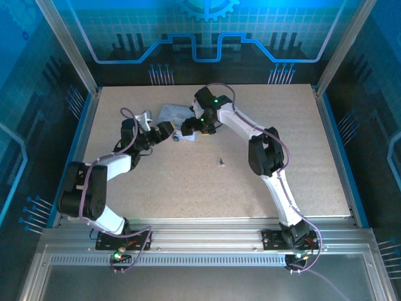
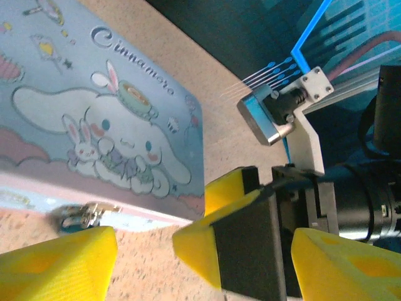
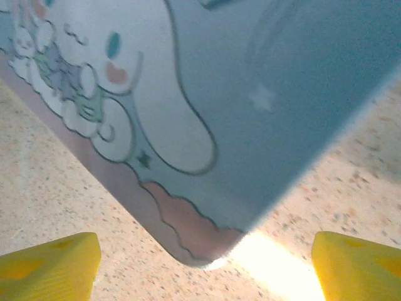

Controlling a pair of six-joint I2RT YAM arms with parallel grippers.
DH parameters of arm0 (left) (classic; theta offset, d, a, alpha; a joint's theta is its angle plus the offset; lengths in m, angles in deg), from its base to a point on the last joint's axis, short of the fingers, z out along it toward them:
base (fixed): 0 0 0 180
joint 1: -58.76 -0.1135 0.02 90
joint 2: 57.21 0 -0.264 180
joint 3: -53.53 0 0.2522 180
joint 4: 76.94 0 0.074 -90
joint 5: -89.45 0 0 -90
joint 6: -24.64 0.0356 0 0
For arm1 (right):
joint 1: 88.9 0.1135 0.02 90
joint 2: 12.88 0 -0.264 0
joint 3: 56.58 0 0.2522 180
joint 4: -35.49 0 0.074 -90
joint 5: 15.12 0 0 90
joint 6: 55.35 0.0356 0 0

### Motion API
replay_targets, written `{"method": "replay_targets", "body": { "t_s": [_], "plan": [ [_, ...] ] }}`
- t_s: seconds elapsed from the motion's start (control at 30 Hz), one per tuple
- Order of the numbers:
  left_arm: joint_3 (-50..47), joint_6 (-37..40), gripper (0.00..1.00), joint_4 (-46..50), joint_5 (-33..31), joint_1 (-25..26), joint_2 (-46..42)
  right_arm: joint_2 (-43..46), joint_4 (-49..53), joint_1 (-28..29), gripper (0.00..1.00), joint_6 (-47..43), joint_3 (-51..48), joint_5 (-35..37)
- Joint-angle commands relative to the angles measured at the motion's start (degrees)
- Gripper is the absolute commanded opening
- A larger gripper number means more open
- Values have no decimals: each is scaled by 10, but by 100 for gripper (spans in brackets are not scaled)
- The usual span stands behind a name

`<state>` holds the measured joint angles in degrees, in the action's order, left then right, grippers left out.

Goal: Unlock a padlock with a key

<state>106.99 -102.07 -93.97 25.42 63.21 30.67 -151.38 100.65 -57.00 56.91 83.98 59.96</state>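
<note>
The padlock point(image 2: 81, 216) shows on my left wrist feed as a small, blurred metal-and-blue lump at about 7 o'clock in the picture. It sits against the pink side wall of the tin point(image 2: 94, 125), just under the edge of the printed lid. I cannot tell whether its shackle is closed.

From overhead, the tin sits toward 11 o'clock from the middle of the table point(image 1: 156, 188). The key point(image 1: 222, 162) lies alone on the bare surface near the middle, at roughly 4 o'clock from the tin and well apart from both tools.

The left gripper point(image 1: 165, 130) is at the tin's 8 o'clock side. Its yellow fingers point(image 2: 56, 263) are spread wide with nothing held. The right gripper point(image 3: 205, 248) is at about 4 o'clock from the tin, close beside the left one, and one of its yellow fingertips shows in the gap between my left fingers. On its own wrist feed its jaws are also wide apart and empty, poised over a rounded corner of the tin's lid, which lies very near the lens.
</note>
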Motion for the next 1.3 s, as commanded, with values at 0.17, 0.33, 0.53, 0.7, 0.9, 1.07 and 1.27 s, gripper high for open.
{"method": "replay_targets", "body": {
  "t_s": [0.17, 0.33, 0.53, 0.7, 0.9, 1.07, 1.27],
  "plan": [
    [30, 166, 75, 263, -95, 55, -110, 181, -27, -8, 85, 9, -164, 76],
    [41, 204, 76, 326, -150, 130, -118, 259, -41, -8, 68, 6, -302, 112],
    [57, 147, 68, 313, -142, 191, -69, 298, -51, -10, 42, 4, -415, 140],
    [101, 57, 52, 288, -139, 250, 6, 337, -89, -28, 34, 50, -490, 138],
    [169, -22, 37, 280, -159, 308, 102, 408, -135, -67, 30, 72, -583, 123],
    [208, -70, 30, 278, -182, 337, 158, 457, -162, -85, 29, 73, -646, 118],
    [216, -112, 22, 267, -193, 338, 198, 474, -202, -95, 29, 79, -701, 93]
  ]
}}
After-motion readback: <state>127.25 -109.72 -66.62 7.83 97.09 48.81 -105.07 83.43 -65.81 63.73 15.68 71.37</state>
